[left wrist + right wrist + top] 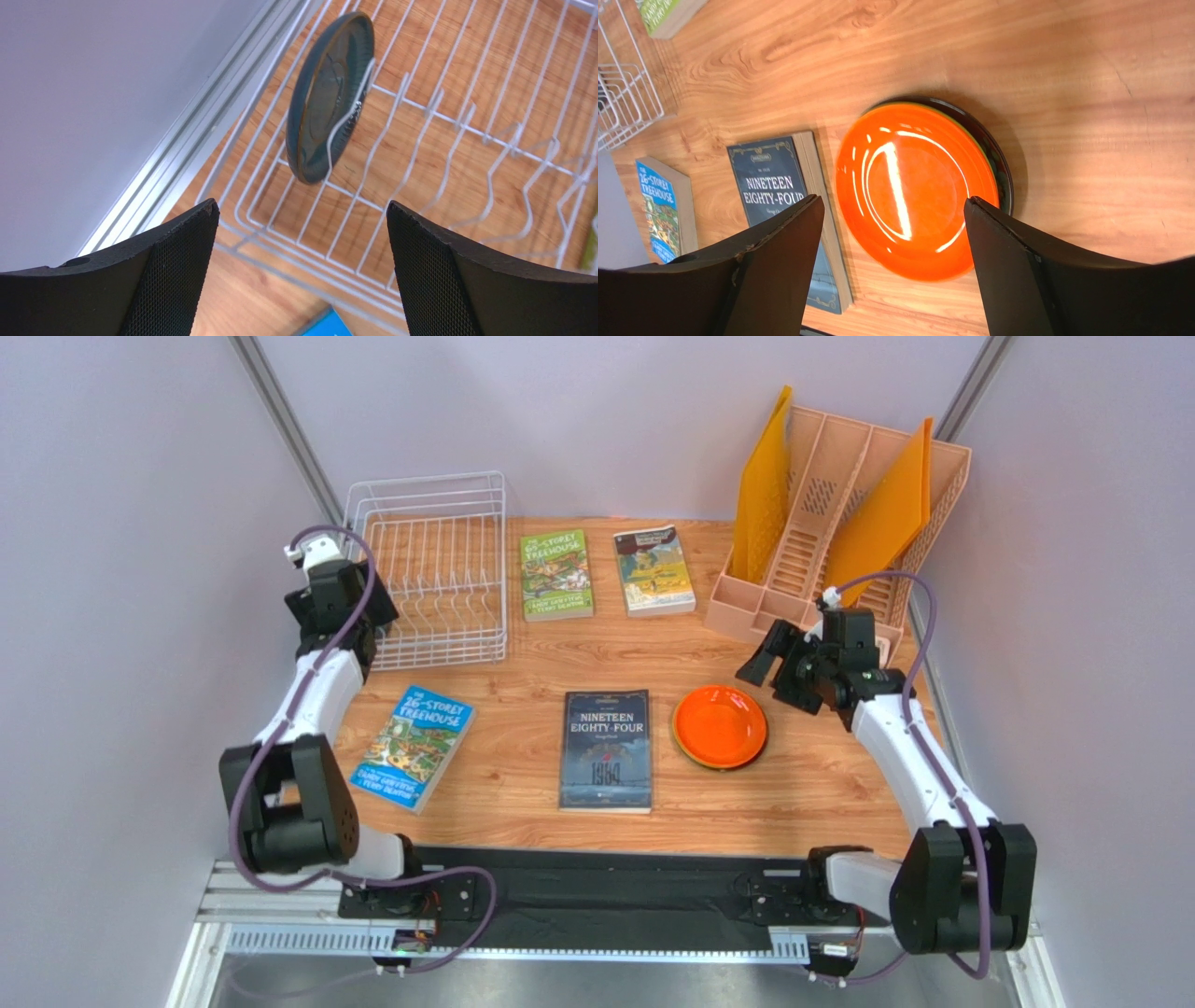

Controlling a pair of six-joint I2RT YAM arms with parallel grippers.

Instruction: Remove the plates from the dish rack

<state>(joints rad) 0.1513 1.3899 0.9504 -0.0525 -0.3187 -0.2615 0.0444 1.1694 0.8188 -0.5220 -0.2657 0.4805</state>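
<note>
Currently, 1 teal plate point(330, 98) stands on edge among the tines at the left side of the dish rack point(442, 581). My left gripper point(300, 210) hangs released just short of it. I would straddle the rim squarely, then lift straight up. The right gripper point(892, 206) is released above the orange plate point(906, 189).

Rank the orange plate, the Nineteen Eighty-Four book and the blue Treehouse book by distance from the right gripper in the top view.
1. Orange plate, close by the right gripper.
2. Nineteen Eighty-Four book, table centre.
3. Blue Treehouse book, far left.
</note>
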